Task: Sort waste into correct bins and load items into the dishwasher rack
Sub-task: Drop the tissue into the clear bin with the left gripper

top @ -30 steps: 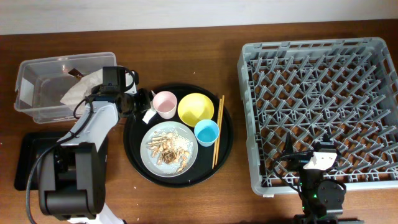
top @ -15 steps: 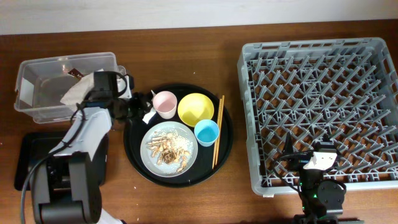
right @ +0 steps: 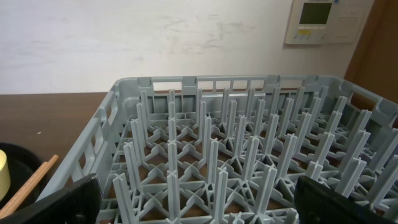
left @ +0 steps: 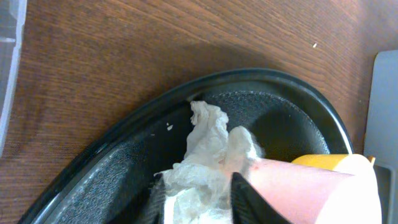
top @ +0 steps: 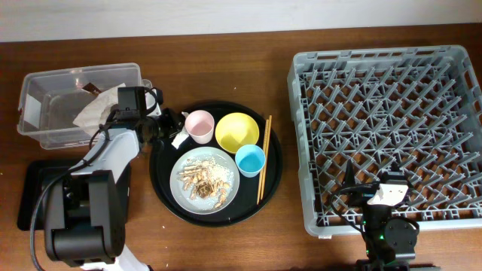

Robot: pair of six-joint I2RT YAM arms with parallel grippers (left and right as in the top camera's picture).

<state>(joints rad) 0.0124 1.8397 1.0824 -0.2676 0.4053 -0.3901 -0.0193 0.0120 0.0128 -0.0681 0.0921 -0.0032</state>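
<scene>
Napkin [left: 208, 146], crumpled white, sits on the round black tray [left: 118, 162], just inside its left rim. My left pincer [left: 199, 198] straddles it with the fingers partly apart; can't tell whether they're actually pinching it. Pink cup [left: 311, 186] is hard against the napkin's right side and crowds one finger. Yellow bowl [top: 237, 130] is just right of the cup. Left of the rim is bare wood, then the clear tub [top: 45, 113]. Shallow black tray [top: 34, 192] is near-left. My right pincer [right: 199, 202] is spread wide at the dishwasher rack's [top: 384, 128] near edge, well apart from all this.
</scene>
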